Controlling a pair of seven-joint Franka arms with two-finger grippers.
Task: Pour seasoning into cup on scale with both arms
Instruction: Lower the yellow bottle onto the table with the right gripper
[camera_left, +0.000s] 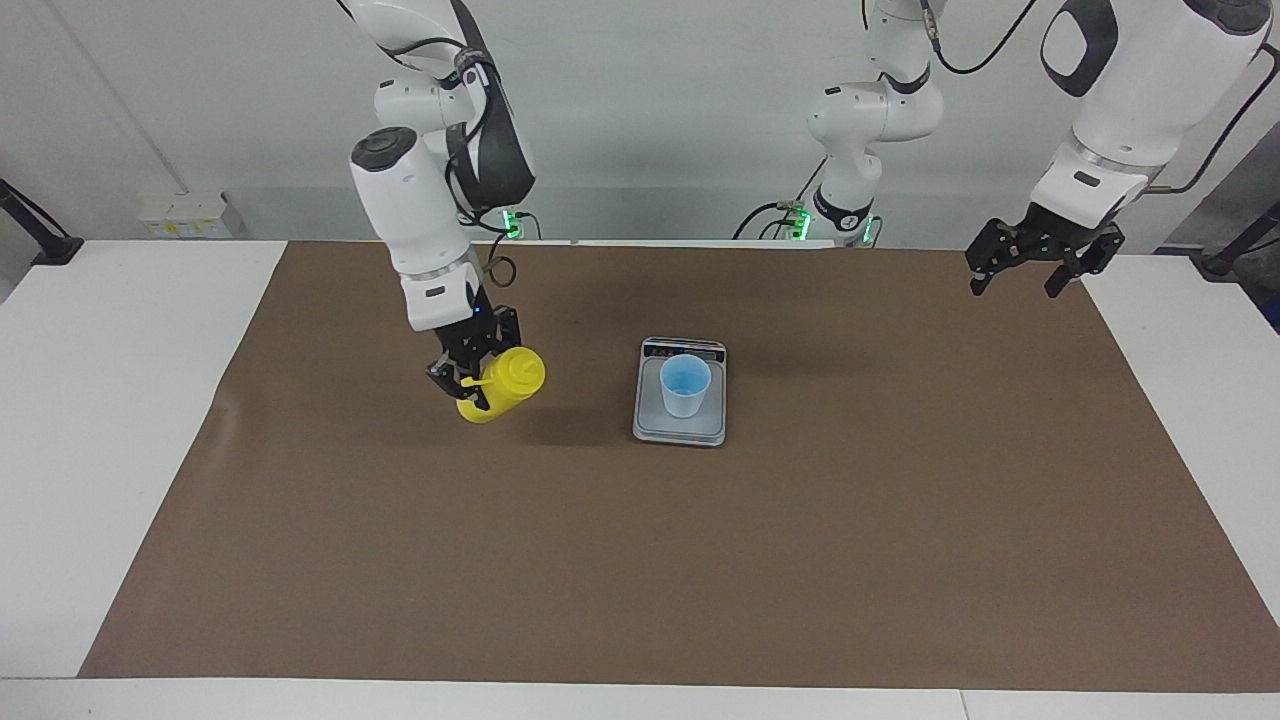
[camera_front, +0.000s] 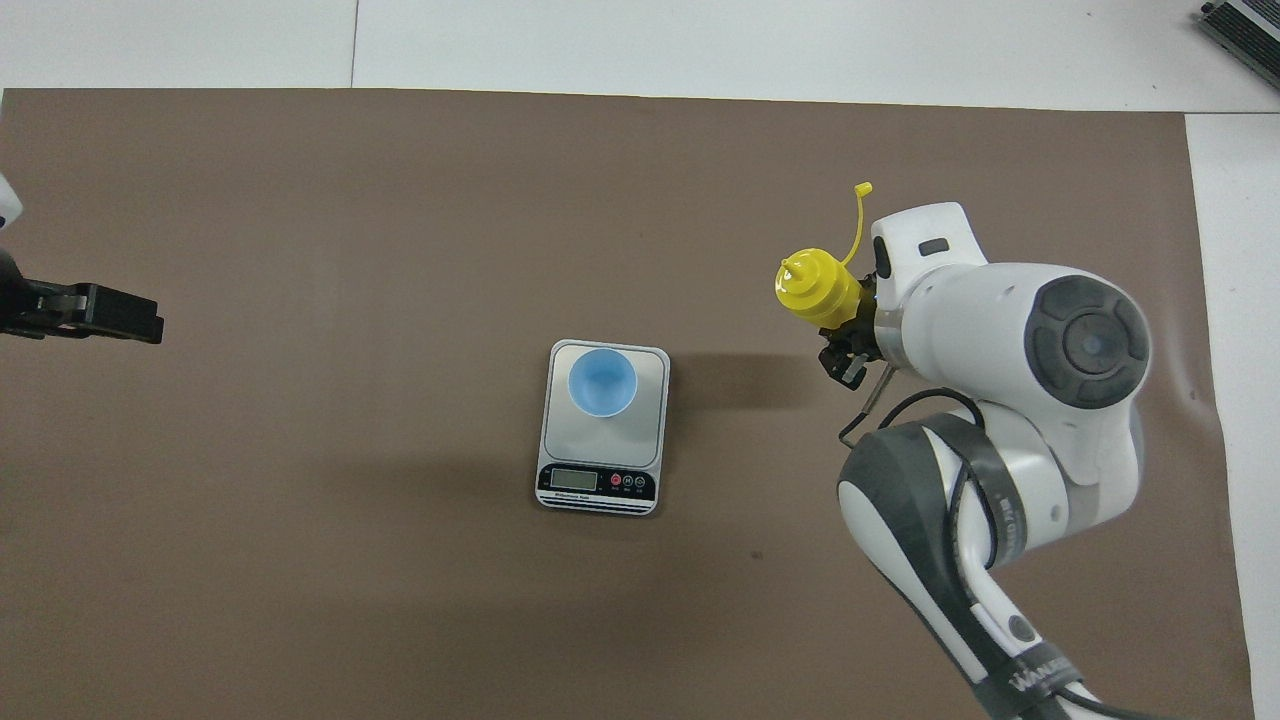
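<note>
The yellow seasoning bottle (camera_left: 508, 382) is tilted in the air over the brown mat, beside the scale toward the right arm's end. My right gripper (camera_left: 468, 378) is shut on its body; it also shows in the overhead view (camera_front: 848, 340). The bottle (camera_front: 812, 288) has its cap off, and the cap strap (camera_front: 858, 215) sticks out. The pale blue cup (camera_left: 685, 385) stands upright on the silver-grey scale (camera_left: 680, 428) at mid-table. In the overhead view the cup (camera_front: 602, 382) sits on the scale's (camera_front: 600, 445) platform, display strip toward the robots. My left gripper (camera_left: 1018, 272) waits open and empty over the mat's edge (camera_front: 95, 312).
A brown mat (camera_left: 640, 560) covers most of the white table (camera_left: 100, 420). A dark object (camera_front: 1245, 30) lies at the table's corner farthest from the robots, at the right arm's end. A wall socket box (camera_left: 185, 215) sits past the table.
</note>
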